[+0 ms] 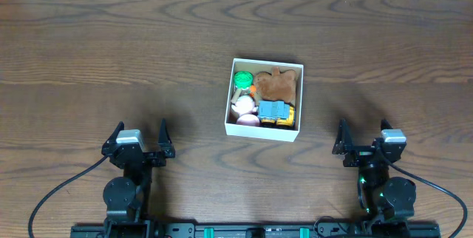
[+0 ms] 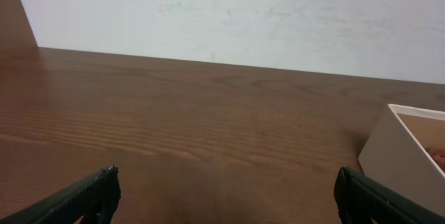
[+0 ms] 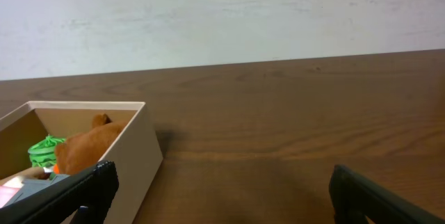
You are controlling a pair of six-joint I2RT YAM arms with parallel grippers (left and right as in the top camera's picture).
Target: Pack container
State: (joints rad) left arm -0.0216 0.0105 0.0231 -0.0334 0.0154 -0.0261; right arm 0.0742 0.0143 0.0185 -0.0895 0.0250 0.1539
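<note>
Brown table (image 1: 111, 46) is shown with the container (image 1: 262, 131) at its middle, filled with small toys (image 1: 272, 110), while left pincer (image 1: 141, 130) and right pincer (image 1: 363, 128) are held released and empty at the near edge, so packing is judged essentially done.

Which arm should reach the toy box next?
Probably the right gripper: the container sits slightly nearer it than the left gripper, and fills more of its wrist view. Both are open and empty.

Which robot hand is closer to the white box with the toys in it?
Right. The right gripper sits open just off the container, past its near right corner. The left gripper is open too, farther away on its left side. Neither touches it.
</note>
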